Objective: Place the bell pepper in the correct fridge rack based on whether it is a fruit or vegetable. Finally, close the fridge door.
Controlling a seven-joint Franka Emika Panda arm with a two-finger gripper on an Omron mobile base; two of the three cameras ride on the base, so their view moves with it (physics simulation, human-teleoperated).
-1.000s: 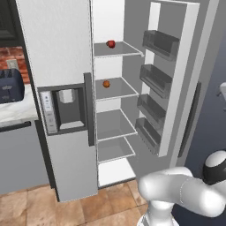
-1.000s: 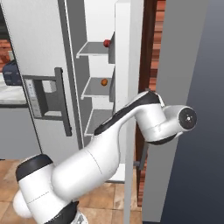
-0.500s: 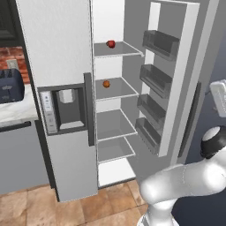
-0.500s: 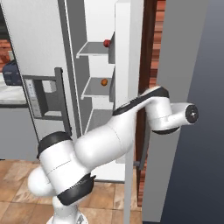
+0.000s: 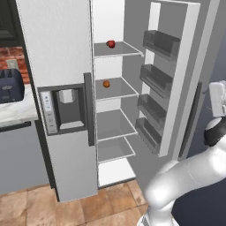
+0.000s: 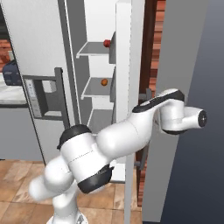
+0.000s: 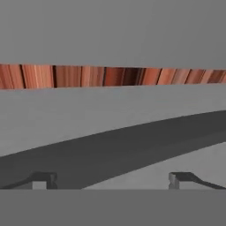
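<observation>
claw behind the open door, pepper already shelved

while the claw [image 7: 113, 180] faces the outer face of the fridge door [image 6: 175, 65], its two dark tips stand wide apart and hold nothing. between and just beyond them runs the door's dark bar handle [image 7: 114, 154], crossing the hand view as a long slanted band; in the room that bar stands upright, so its long axis lies across the gap of the tips. whether the tips touch it i cannot tell.

outward from there, the arm reaches round the door's free edge, the wrist sitting on the outer side near mid-height. the door swings wide open, its dark bins facing the compartment.

inside, the bell pepper [image 5: 111, 43] rests on the fridge rack [image 5: 121, 50], the topmost shelf, well apart from the claw and on the far side of the door. a small orange fruit [image 5: 106, 84] sits on the shelf below.

by my reading, placing is done and closing remains: the door must be pushed leftward toward the compartment.
</observation>
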